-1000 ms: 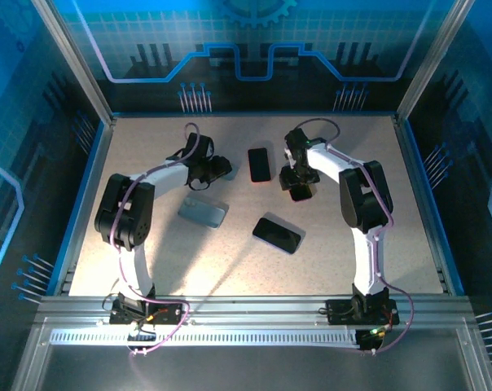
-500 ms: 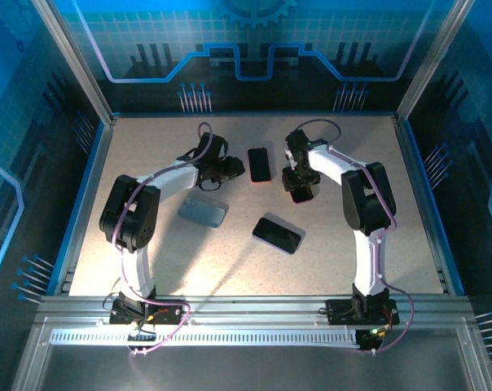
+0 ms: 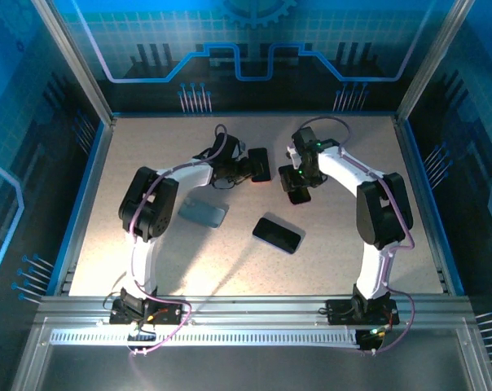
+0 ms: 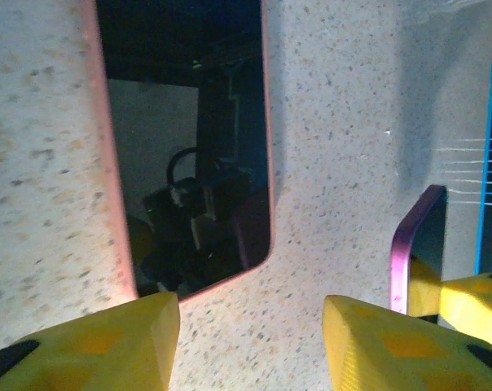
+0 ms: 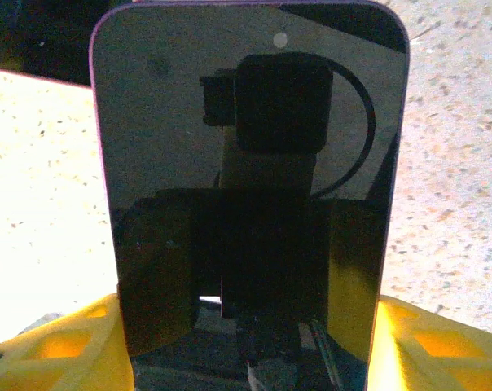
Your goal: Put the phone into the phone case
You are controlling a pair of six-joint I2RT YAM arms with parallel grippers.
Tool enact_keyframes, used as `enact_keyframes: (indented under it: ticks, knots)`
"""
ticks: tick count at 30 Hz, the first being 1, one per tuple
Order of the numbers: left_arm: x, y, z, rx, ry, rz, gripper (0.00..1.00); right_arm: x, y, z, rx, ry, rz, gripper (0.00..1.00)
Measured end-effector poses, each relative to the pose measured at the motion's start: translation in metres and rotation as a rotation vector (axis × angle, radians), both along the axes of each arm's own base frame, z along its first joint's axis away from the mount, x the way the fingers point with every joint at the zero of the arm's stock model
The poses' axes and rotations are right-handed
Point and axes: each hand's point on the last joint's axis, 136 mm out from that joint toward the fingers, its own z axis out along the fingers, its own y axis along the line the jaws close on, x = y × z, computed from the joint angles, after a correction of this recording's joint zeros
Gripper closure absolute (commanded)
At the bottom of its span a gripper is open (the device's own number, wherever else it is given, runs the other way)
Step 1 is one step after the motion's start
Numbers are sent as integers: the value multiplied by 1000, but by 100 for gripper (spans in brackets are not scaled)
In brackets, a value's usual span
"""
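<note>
clock positions read off the top view, 12 = far edge of the table (image 3: pixel 336 261).

right gripper (image 3: pixel 299 186): clamped on the purple-edged phone (image 5: pixel 246 122), one finger on each long edge near its lower end. the glossy face stays clear and most of the body sticks out past the grip. judged reason: an edge grip leaves the back and the free end open to enter a case. the phone is at about 2 o'clock of table centre, held roughly flat, face up. cannot tell whether its lower end touches the surface.

left gripper (image 4: pixel 250 309): jaws apart, only speckled table between the fingertips. it hovers just short of the near corner of the pink-rimmed slab (image 4: pixel 185 147), which lies flat at about 12 o'clock. the purple-edged phone is near it, toward the slab's 4 o'clock, not touching. the slab's face is glossy and mirrors the wrist; cannot tell whether it is a case or a second handset.

pale grey case (image 3: pixel 203 213): flat at 9 o'clock of centre, well apart from both grippers, looks empty. dark slab (image 3: pixel 277 235): flat at about 5 o'clock, nothing touching it.

judgement: phone in hand, not yet in any case. the left arm seems placed to steady the pink-rimmed slab while the right brings the phone over. risk: the slab sliding on the smooth table if pushed from one end.
</note>
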Motion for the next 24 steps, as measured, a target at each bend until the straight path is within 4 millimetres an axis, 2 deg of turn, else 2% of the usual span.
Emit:
enact_keyframes:
  ticks: [13, 24]
  knots:
    - [4, -44, 25, -105, -33, -69, 48, -7, 12, -2, 58, 31, 8, 44]
    - [0, -48, 6, -103, 5, -85, 50, -6, 19, 3, 87, 29, 14, 44]
